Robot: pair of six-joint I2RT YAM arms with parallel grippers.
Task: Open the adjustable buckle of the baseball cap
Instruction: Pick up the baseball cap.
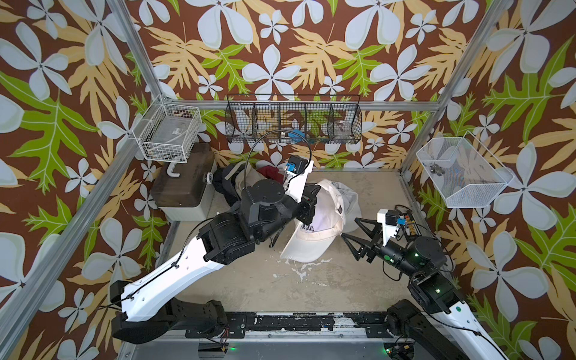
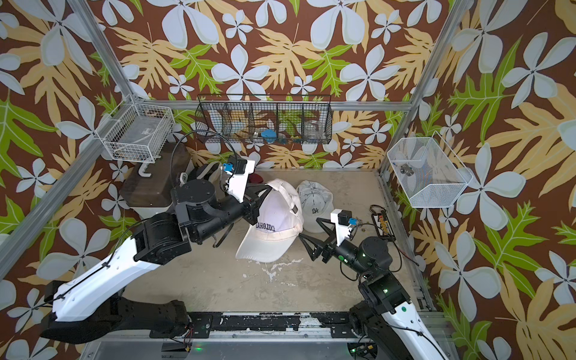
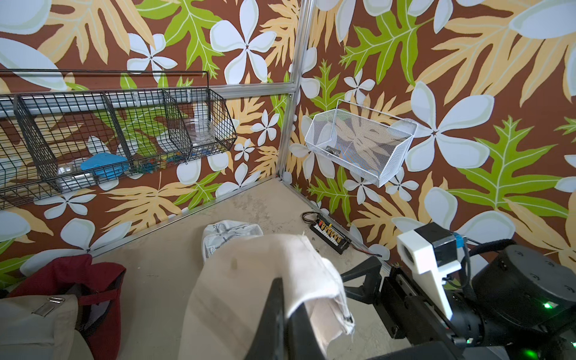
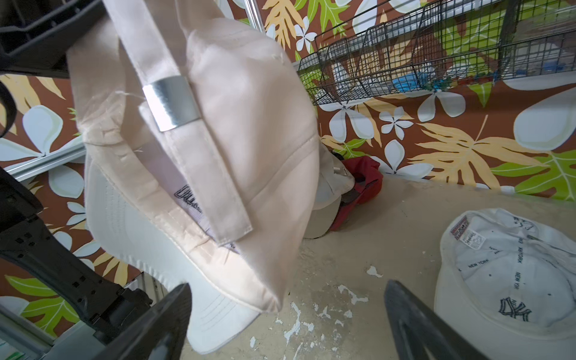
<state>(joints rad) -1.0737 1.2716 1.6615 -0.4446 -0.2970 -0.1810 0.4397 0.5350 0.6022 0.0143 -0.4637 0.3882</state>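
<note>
While the left tool [image 3: 290, 300] pinches shut on the hanging white cap [image 4: 243, 131], the wide-open, empty right tool [image 4: 286, 296] could nudge it swinging and miss the metal buckle [image 4: 170, 103].

Cream cap [image 2: 280, 212] front: "COLORA", upside down, partly hidden. White cap [image 4: 498, 280] inner tape: "NEW YORK", repeated; NY monogram.

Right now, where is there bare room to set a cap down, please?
Widest: bare tabletop between the front rail and the cream cap brim. Smaller: between the New York cap and the back wall. Crowded: back-left corner, with the brown box and piled caps.
</note>
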